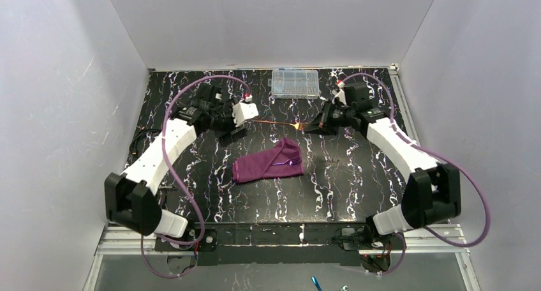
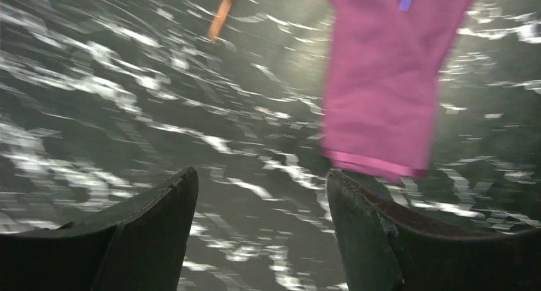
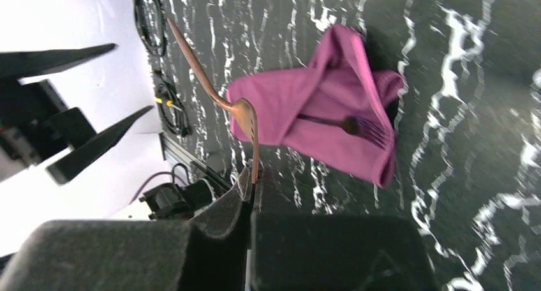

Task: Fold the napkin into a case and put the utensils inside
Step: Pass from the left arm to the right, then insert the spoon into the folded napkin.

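Copper fork in my grip, tucking it in comes next

My right fingers (image 3: 249, 195) pinch the copper-brown fork (image 3: 210, 90) by its tines, just far of the folded napkin (image 1: 268, 163) at mid-worktop (image 1: 344, 176), where the purple fork (image 1: 288, 163) lies. My left fingers (image 2: 159, 214) stand wide, holding nothing. Next, I reckon: bring it near and slide it into the fold.

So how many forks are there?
2. A copper fork is held by its tine end in the right hand. A purple fork lies on the folded napkin. The folds could hide more.
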